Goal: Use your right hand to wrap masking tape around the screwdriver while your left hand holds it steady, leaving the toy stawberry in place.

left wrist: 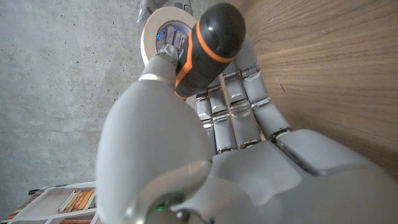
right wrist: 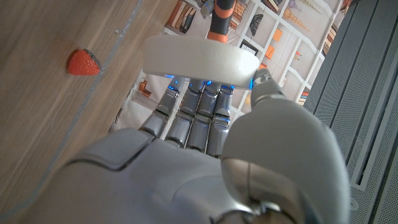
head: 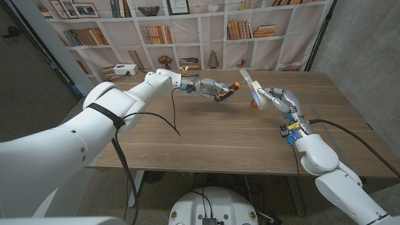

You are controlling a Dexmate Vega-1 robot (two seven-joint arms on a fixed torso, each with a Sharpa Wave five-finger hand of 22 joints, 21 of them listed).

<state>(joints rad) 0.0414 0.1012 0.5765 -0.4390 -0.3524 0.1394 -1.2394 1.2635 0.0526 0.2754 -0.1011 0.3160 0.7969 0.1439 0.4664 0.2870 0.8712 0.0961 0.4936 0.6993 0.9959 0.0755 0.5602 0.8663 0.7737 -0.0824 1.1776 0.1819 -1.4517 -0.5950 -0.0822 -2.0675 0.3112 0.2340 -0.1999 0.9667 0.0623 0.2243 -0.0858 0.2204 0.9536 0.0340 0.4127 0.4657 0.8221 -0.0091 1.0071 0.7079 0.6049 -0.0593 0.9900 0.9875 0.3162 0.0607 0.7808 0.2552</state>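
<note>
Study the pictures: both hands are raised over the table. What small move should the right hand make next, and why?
Probably bring the tape roll across to touch the screwdriver. The left hand grips the screwdriver by its black-and-orange handle above the table, and the right hand holds the roll close beside it, apparently not yet touching. The strawberry lies on the table, so the move should stay above it.
</note>
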